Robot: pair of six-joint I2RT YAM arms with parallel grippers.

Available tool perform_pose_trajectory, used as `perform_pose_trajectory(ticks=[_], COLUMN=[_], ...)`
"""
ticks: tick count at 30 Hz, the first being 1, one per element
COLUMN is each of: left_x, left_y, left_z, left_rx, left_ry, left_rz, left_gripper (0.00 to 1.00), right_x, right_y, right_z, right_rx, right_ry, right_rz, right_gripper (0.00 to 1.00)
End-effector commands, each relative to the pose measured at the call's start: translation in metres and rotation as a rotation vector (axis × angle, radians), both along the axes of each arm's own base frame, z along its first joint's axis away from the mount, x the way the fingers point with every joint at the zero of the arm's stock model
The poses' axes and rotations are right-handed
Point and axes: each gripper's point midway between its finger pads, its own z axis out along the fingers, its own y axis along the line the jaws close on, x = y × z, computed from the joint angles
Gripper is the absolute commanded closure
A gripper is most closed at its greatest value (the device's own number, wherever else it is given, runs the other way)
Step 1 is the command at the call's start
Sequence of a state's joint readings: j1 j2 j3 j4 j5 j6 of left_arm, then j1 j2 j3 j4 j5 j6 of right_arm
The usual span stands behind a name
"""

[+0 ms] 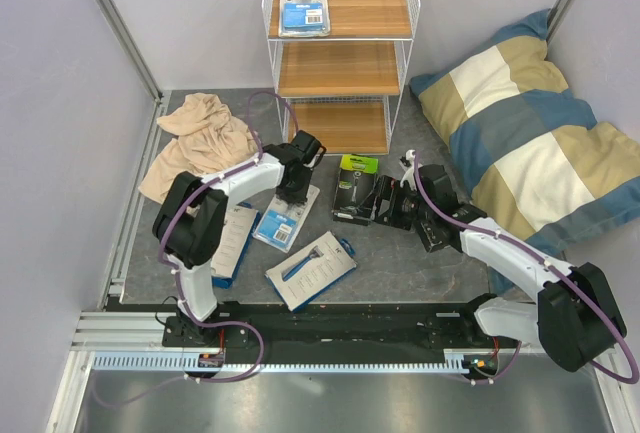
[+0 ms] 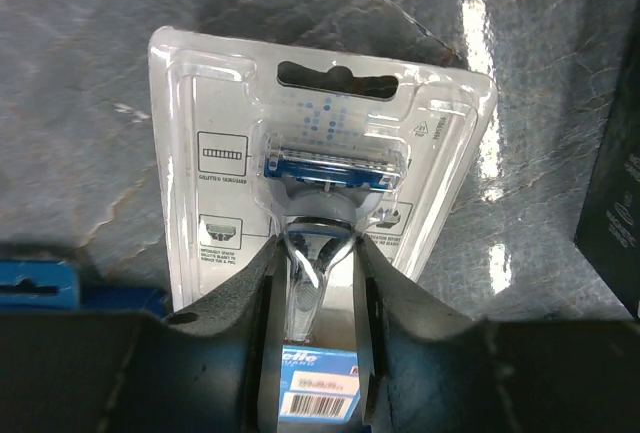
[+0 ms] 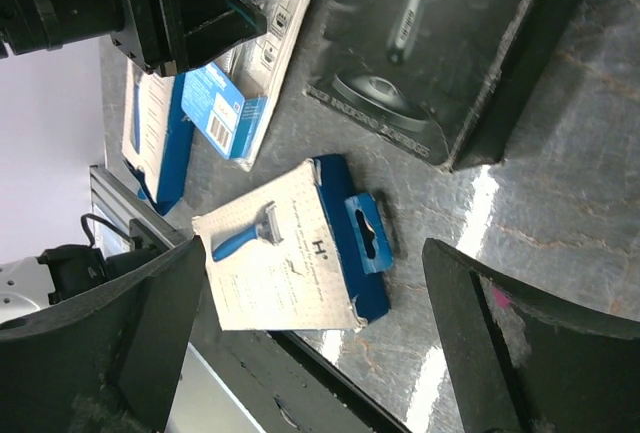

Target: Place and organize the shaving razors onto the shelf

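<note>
The white-and-blue blister card (image 2: 320,143) looks light, stiff and slippery, with a crushable clear shell. The raised ridge over the razor handle seems the best hold. It lies on the grey surface (image 2: 100,103), near the shelf (image 1: 340,68). The left gripper (image 2: 315,258) has its jaws pinched on that ridge. The right gripper (image 3: 312,253) hangs with jaws wide open, holding nothing.

Shows a crumpled beige cloth (image 1: 200,138) at the far left of the grey surface (image 1: 400,258), well apart from a blue-cream-tan striped pillow (image 1: 530,123) at right.
</note>
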State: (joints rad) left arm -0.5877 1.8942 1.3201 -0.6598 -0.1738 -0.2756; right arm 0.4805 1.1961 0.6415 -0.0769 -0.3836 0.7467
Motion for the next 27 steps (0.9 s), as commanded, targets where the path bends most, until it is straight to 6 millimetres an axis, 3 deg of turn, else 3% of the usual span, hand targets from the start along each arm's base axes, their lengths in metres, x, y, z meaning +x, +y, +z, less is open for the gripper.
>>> perform_pose_trajectory(ticks=[1, 6, 12, 18, 22, 25, 27], left_x=[0.021, 0.026, 0.031, 0.032, 0.034, 0.034, 0.033], left_y=[0.002, 0.000, -0.008, -0.016, -0.013, -0.009, -0.008], left_z=[0.056, 0.093, 0.135, 0.169, 0.159, 0.132, 0.110], left_rx=[-0.057, -0.143, -0.273, -0.386, -0.354, -0.307, -0.281], left_ry=[-0.138, -0.200, -0.254, -0.284, -0.265, -0.212, -0.173], left_rz=[0.028, 0.052, 0.067, 0.058, 0.048, 0.063, 0.078], left_gripper=[0.98, 0.98, 0.98, 0.98, 0.98, 0.94, 0.84], right_x=[0.015, 0.020, 0.019, 0.020, 0.022, 0.021, 0.019], right_y=[0.009, 0.017, 0.041, 0.062, 0.062, 0.061, 0.061], right_z=[0.027, 0.045, 0.066, 0.073, 0.076, 0.073, 0.071], right_rx=[0.028, 0.056, 0.072, 0.090, 0.088, 0.081, 0.077], right_ry=[-0.078, -0.130, -0.194, -0.226, -0.238, -0.235, -0.228], right_rz=[0.015, 0.033, 0.082, 0.122, 0.119, 0.118, 0.119], right_gripper=[0.02, 0.02, 0.02, 0.02, 0.02, 0.02, 0.02])
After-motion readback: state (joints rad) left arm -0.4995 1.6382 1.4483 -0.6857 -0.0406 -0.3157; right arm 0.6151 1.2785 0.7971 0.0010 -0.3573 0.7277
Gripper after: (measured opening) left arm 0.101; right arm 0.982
